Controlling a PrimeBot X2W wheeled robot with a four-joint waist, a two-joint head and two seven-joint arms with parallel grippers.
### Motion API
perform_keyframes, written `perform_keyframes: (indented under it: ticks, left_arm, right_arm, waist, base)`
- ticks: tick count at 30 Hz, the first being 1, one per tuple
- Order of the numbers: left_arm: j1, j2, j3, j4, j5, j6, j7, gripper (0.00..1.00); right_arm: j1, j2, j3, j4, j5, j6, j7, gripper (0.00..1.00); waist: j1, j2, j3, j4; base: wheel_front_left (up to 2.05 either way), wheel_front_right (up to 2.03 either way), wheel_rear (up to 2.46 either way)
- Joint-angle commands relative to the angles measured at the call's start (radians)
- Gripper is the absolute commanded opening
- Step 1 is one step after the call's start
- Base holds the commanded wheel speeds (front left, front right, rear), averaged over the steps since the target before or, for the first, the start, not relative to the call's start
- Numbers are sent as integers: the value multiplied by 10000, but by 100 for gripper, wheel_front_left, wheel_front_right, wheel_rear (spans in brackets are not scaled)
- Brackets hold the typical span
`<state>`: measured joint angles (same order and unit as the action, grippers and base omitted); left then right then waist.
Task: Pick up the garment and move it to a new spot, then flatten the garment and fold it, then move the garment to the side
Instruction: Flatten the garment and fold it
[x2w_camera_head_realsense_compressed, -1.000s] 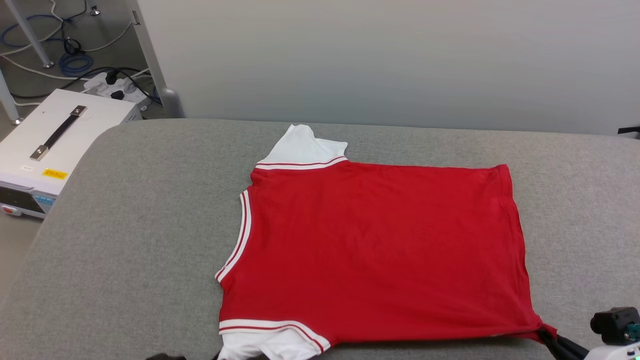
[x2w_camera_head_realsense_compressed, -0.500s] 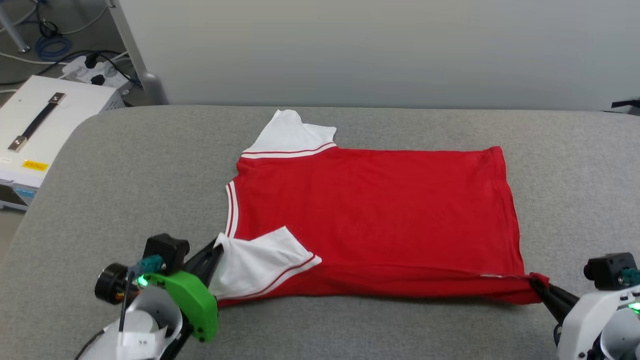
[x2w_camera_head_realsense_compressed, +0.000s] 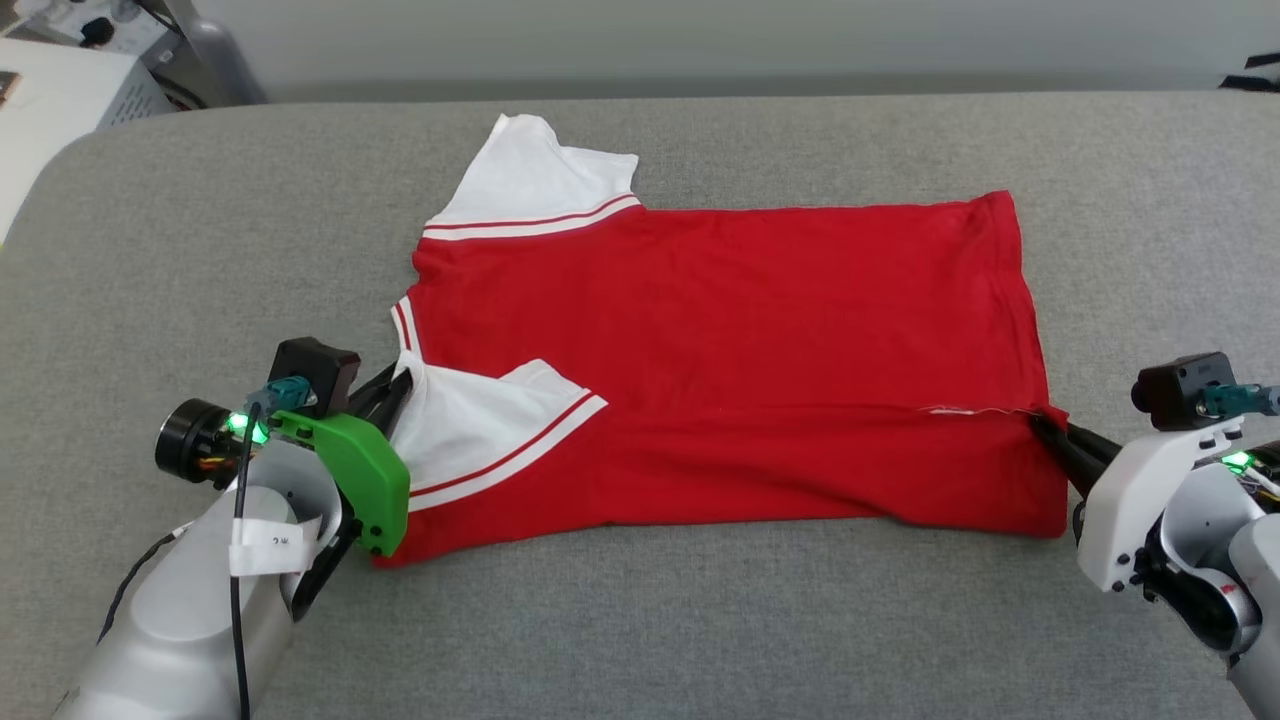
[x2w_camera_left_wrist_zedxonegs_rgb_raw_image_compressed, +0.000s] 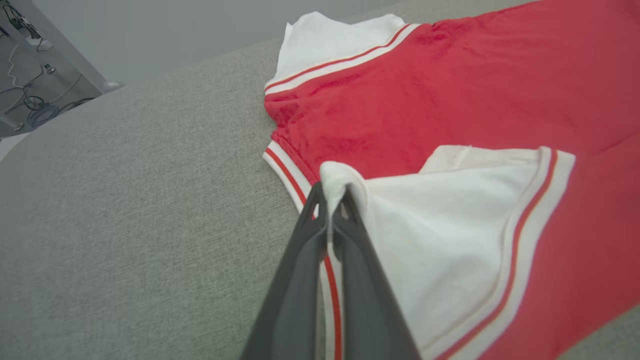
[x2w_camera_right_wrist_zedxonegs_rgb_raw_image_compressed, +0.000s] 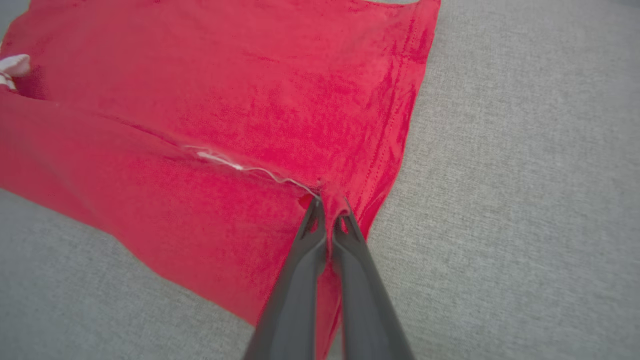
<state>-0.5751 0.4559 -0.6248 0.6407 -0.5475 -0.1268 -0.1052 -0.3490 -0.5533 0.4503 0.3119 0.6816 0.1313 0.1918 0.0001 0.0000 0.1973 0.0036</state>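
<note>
Folding looks like the step underway here, with the near long edge of the garment (x2w_camera_head_realsense_compressed: 760, 330) being carried over its own body. The garment lies spread on the grey cushion (x2w_camera_head_realsense_compressed: 640, 620), back side up, collar end toward the robot's left and hem toward its right. The left gripper (x2w_camera_head_realsense_compressed: 398, 378) is pinched tight on the tip of the near white sleeve (x2w_camera_left_wrist_zedxonegs_rgb_raw_image_compressed: 450, 225), which is lifted and flipped onto the red body. The right gripper (x2w_camera_head_realsense_compressed: 1045, 428) is clamped just as tight on the near hem corner (x2w_camera_right_wrist_zedxonegs_rgb_raw_image_compressed: 327, 197), and a fold line runs across the garment between the two grips. To do this well, both grippers probably want to travel together toward the garment's far edge at matched height, so the fold stays straight. Letting one lead would likely skew the crease. Low and taut seems best, so nothing bunches up.
</note>
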Motion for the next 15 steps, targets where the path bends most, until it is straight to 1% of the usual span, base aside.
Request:
perform_keyframes:
  ticks: [1,7,13,15]
  left_arm:
    - [-287,-74,-147,256,-155,-32,-127,0]
    - [-621,-169,-940,1002,-635,-36,-544,0]
    - [-825,-268,-1698,1589,-1005,-37,-888,0]
    - [-897,-310,-1835,1707,-1146,-37,-1070,0]
  right_arm:
    - [-380,26,154,254,-40,-6,-62,0]
    - [-1467,125,930,1339,-69,-6,-287,0]
    - [-1900,180,1721,2231,166,-6,-318,0]
    - [-1973,199,1812,2388,328,-6,-478,0]
  waist:
    - [-1,0,551,-200]
    - [-1,0,812,-297]
    - [-1,0,826,-207]
    - [-1,0,776,-177]
  base:
    - [0,0,0]
    - [0,0,0]
    - [0,0,0]
    - [0,0,0]
